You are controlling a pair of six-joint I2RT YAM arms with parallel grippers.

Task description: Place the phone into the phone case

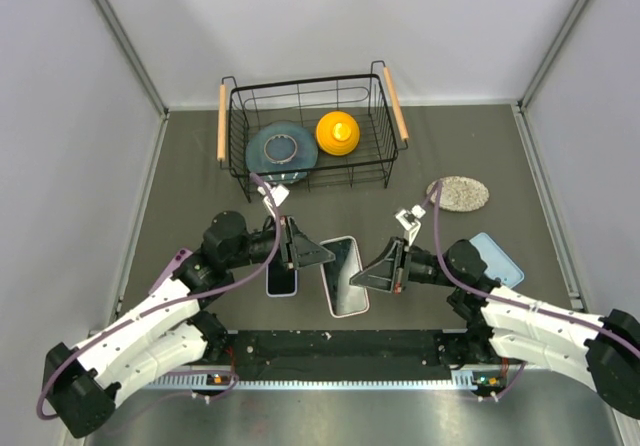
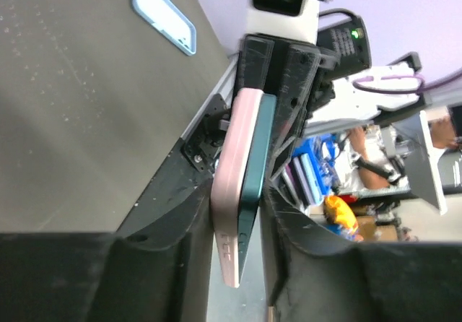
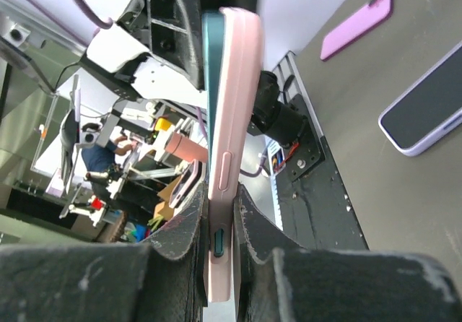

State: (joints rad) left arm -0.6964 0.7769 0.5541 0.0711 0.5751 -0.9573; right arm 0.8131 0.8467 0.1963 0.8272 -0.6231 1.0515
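The teal phone (image 2: 254,163) and the pink phone case (image 2: 229,192) are held off the bench (image 1: 560,166), just inside the middle of its near edge. They are pressed back to face as a pair. Both arms meet there. The left gripper (image 1: 320,254) comes in from the left edge side and the right gripper (image 1: 372,274) from the right edge side, one at each long side of the pair.

In both wrist views the pair stands edge-on in the slot between that arm's fingers. The left fingers (image 2: 94,279) are drawn in narrow, one against the case and the other against the phone. The right fingers (image 3: 173,257) pinch the other long side the same way. The phone's teal side shows beside the pink shell along its whole visible length, so it does not look fully seated. Gripping both long sides most likely lets the two arms squeeze the phone into the shell without either piece sliding.

A lavender-cased phone (image 1: 282,281) lies flat on the bench below the left gripper. A light blue case (image 1: 500,258) lies toward the right edge and a purple case (image 3: 357,24) toward the left edge. A wire basket (image 1: 300,84) stands at the far edge.
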